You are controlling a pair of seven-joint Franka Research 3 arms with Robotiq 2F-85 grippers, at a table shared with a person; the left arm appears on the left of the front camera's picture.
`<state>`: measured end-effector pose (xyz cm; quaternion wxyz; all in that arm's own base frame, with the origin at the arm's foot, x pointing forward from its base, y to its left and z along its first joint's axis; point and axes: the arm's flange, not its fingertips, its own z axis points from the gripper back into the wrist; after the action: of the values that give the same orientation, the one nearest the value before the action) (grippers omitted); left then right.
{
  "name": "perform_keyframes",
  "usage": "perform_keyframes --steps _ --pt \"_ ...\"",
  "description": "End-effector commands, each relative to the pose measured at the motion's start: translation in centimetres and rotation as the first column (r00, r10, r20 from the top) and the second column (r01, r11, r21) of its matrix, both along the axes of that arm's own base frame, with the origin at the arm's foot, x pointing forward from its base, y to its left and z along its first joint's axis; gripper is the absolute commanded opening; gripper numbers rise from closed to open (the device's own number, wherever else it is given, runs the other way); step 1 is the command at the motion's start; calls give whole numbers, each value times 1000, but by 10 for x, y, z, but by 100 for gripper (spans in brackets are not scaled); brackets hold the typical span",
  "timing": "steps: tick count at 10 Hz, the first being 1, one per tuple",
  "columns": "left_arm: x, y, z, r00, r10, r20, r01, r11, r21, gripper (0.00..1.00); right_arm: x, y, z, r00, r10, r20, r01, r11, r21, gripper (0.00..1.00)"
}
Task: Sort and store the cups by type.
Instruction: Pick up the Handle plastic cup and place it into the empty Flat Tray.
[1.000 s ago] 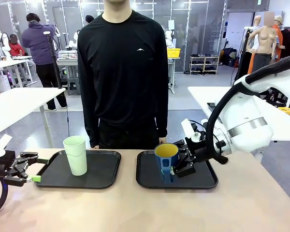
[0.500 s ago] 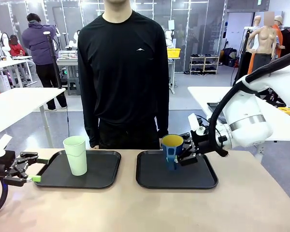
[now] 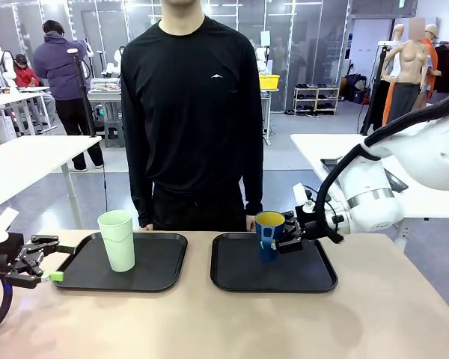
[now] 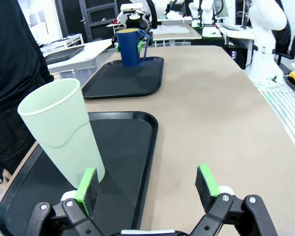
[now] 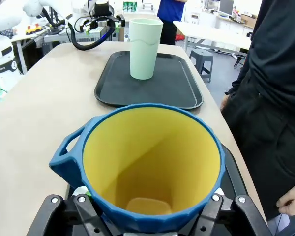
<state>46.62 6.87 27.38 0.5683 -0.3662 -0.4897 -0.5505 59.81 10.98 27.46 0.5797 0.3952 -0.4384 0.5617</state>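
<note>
2 black trays (image 3: 157,273) (image 3: 314,278), person (image 3: 191,112) behind.

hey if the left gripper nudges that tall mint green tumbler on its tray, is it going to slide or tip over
Probably tip. The tumbler is tall, tapers to a narrow base and stands empty on the left tray, so it looks light and top-heavy. Its smooth plastic wall may also slip between the left gripper's pads, so a low, gentle push seems safer.

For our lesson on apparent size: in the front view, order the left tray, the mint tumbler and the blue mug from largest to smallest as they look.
1. Left tray, by far the widest.
2. Mint tumbler, taller than the mug.
3. Blue mug, smallest, held in the right gripper at similar depth.
</note>
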Motion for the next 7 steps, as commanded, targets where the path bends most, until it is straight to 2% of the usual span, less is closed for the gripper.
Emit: perform_keyframes --steps 1,7 --pt "4 0 0 1000 -3 -1 3 1000 8 100 15 -7 -7 1000 -17 -27 17 1000 19 74" --pt "4 0 0 1000 -3 -1 3 1000 8 100 39 -14 -41 997 -32 -71 34 999 31 74"
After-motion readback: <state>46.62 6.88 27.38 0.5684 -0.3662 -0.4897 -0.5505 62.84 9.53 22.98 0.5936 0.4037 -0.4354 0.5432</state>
